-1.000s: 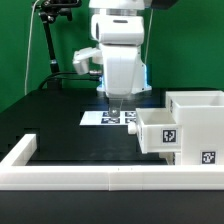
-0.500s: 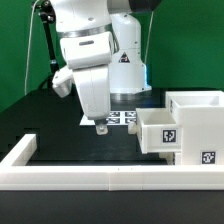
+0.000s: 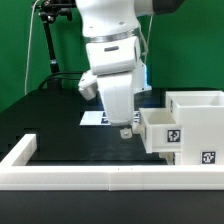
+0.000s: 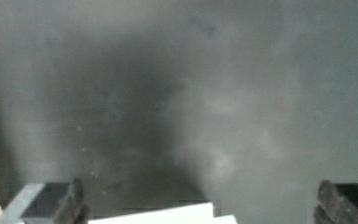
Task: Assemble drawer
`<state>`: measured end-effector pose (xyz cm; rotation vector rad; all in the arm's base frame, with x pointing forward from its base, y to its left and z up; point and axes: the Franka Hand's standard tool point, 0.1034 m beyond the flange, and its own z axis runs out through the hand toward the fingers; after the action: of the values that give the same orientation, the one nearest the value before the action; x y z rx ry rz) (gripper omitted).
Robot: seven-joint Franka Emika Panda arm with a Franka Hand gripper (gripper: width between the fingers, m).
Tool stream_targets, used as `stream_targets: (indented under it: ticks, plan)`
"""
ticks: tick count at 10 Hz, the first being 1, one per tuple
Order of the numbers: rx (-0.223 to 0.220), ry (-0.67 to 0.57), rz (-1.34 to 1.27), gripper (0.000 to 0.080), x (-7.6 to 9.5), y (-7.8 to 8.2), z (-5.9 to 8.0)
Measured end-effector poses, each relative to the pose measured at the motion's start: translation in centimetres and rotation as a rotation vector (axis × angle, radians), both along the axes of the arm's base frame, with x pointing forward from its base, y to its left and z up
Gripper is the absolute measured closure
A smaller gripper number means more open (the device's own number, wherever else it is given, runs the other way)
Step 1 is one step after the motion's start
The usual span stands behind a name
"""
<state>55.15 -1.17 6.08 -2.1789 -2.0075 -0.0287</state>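
In the exterior view the gripper (image 3: pixel 124 130) hangs low over the black table (image 3: pixel 60 135), just beside the drawer (image 3: pixel 185 125), which stands against the low white rim (image 3: pixel 90 178) at the table's near edge, toward the exterior view's right corner; a tray (image 3: pixel 165 133) juts from its shell; the marker board (image 3: pixel 100 117) lies flat mid-table behind the arm. In the wrist view the fingers (image 4: pixel 55 203) stand wide apart with nothing between them; a white corner (image 4: pixel 167 214) shows below against dark tabletop.
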Motion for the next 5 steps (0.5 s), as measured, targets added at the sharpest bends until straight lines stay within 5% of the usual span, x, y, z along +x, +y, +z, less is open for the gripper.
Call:
stream_targets:
  ticks: [5]
  plan:
    - [0.01,0.027,-0.053,0.0151,-0.8,3.8,-0.3]
